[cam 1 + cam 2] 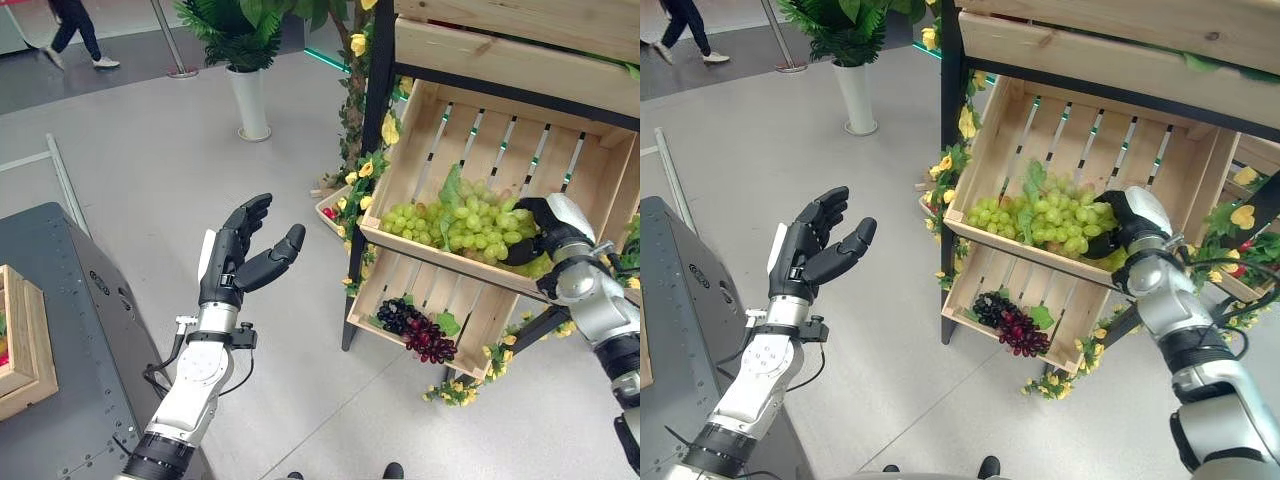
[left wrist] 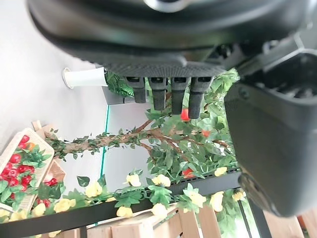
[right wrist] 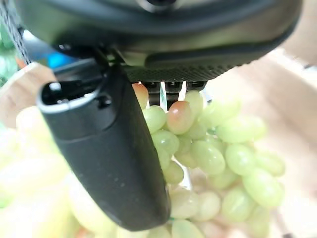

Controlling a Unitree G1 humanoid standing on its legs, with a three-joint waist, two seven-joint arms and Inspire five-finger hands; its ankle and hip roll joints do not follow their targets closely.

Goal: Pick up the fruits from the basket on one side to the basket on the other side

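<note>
A bunch of green grapes (image 1: pixel 460 225) lies along the front of the tilted upper wooden crate (image 1: pixel 430 130) on the shelf to the right. My right hand (image 1: pixel 545 228) is inside that crate at the bunch's right end. Its thumb (image 3: pixel 114 163) and fingers curl around the green grapes (image 3: pixel 218 148). My left hand (image 1: pixel 240 255) hangs in the air over the floor, left of the shelf. It is open, palm facing right, and holds nothing. A wooden crate (image 1: pixel 20 345) rests on the grey table (image 1: pixel 80 330) at the far left.
The lower shelf crate (image 1: pixel 470 310) holds dark purple and red grapes (image 1: pixel 415 332). A small crate of red fruit (image 1: pixel 330 210) stands behind the shelf's black post (image 1: pixel 365 170). A white potted plant (image 1: pixel 248 95) stands farther back, and a person (image 1: pixel 75 30) walks beyond it.
</note>
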